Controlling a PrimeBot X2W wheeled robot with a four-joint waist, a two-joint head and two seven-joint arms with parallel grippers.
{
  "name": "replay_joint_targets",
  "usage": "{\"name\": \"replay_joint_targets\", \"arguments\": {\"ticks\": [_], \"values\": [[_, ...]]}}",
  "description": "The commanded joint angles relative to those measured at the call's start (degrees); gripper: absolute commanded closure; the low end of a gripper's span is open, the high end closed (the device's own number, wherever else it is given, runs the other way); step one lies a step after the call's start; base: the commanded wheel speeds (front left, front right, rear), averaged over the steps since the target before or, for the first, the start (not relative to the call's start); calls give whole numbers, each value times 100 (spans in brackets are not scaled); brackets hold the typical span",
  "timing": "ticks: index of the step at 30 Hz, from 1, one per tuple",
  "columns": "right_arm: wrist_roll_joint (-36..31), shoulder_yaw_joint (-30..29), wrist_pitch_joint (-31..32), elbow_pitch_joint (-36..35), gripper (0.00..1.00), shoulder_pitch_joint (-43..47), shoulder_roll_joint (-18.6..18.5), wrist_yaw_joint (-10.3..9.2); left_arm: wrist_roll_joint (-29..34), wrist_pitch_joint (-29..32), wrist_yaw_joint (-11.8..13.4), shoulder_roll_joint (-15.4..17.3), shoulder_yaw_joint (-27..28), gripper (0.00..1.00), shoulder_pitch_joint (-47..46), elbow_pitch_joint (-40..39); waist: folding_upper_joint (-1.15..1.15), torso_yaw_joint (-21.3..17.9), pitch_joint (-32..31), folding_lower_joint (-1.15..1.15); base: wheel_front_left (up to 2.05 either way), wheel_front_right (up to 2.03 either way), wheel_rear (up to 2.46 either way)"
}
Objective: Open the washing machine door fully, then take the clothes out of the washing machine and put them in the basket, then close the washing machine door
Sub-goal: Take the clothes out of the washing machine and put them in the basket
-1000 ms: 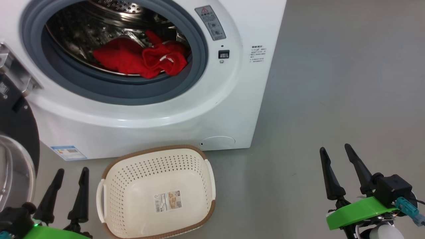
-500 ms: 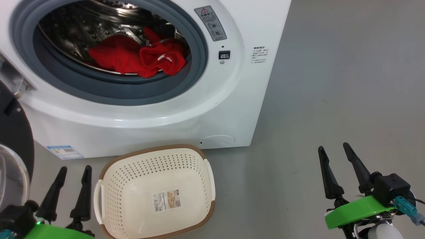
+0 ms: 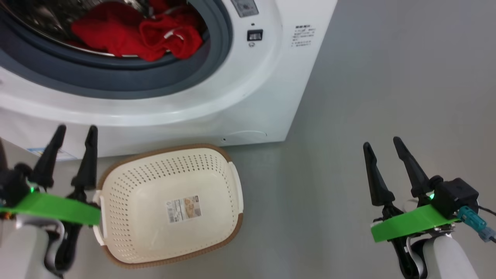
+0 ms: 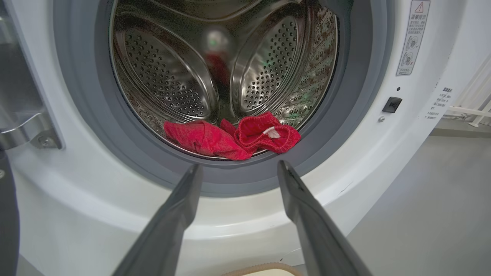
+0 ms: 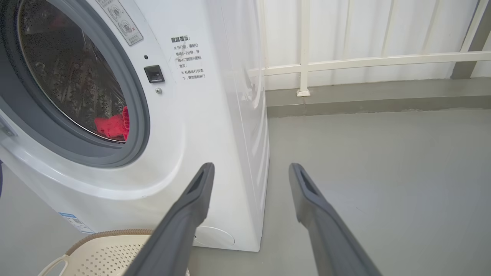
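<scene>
The white washing machine (image 3: 248,97) stands with its round mouth uncovered. Red clothes (image 3: 131,35) lie bunched at the front of the steel drum, just behind the grey gasket (image 4: 345,126). A dark edge of the washing machine door (image 4: 7,222) hangs at the far left, below its metal hinge (image 4: 27,132). The cream basket (image 3: 232,182) sits on the floor before the machine with nothing in it but its label. My left gripper (image 3: 76,130) is open beside the basket's left rim and points at the clothes (image 4: 230,138). Far to the right, my right gripper (image 3: 381,142) is open over the floor.
Grey floor (image 3: 387,77) stretches to the right of the machine. A white railing and wall (image 5: 345,61) close the space behind it. The basket rim (image 5: 107,233) lies close under the machine's lower front, near the round white flap (image 5: 215,237).
The head camera has tipped down, so the whole scene slid up. My left gripper has moved forward past the basket's far rim toward the machine. The right gripper has moved too.
</scene>
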Motion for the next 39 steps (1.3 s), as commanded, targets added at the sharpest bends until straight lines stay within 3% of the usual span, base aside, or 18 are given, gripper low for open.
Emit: {"name": "replay_joint_targets", "arguments": {"ticks": [1, 20, 31, 39], "values": [[51, 153, -68, -162, 0, -124, 28, 9, -3, -30, -15, 260, 171, 0, -235, -58, 0, -176, 282, 0, 0, 0, 0], [659, 462, -68, -349, 0, -600, 30, 9, -593, 63, -15, 1005, -1844, 0, -3482, 2065, 0, -906, 1259, 0, 0, 0, 0], [874, 736, -68, -400, 0, -684, 30, 9, -601, 59, -15, 1418, -3433, 0, -4521, 2883, 0, -1213, 1485, 0, 0, 0, 0], [943, 794, -68, -438, 0, -718, 30, 9, -712, 4, -15, 1588, -4023, 0, -4967, 3298, 0, -1347, 1593, 0, 0, 0, 0]]}}
